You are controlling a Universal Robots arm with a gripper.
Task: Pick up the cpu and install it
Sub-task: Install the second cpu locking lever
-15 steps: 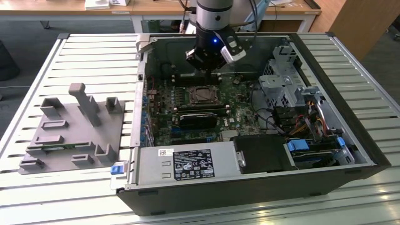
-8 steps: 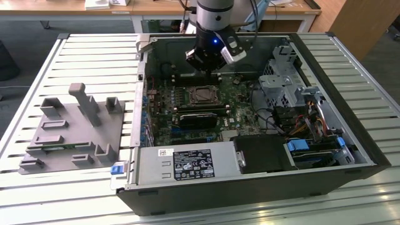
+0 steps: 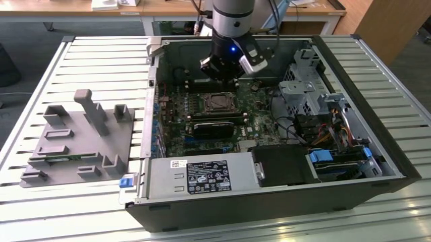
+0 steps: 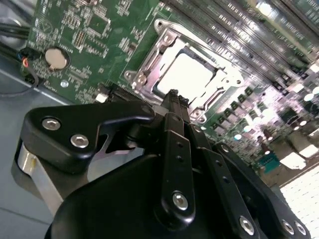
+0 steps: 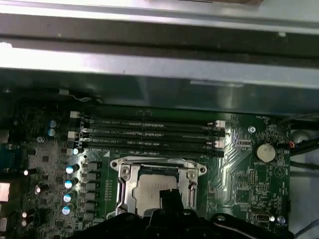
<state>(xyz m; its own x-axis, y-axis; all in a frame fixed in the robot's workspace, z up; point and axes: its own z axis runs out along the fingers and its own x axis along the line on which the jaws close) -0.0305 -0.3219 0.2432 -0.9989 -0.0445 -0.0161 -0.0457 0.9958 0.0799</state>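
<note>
The cpu seated in the socket, fingers pressed together, empty, above it.

A slatted metal table carries an open computer case and a grey, seemingly plastic fixture.

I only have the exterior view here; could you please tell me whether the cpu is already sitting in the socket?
Observer: Yes. In both wrist views the cpu lies flat inside the socket's metal frame, silver top up.
Operator: Thank you. Is the gripper holding anything?
Observer: No. In the second wrist view the gripper is shut with nothing between its fingertips. It points at the socket's edge, and I cannot tell whether it touches.
</note>
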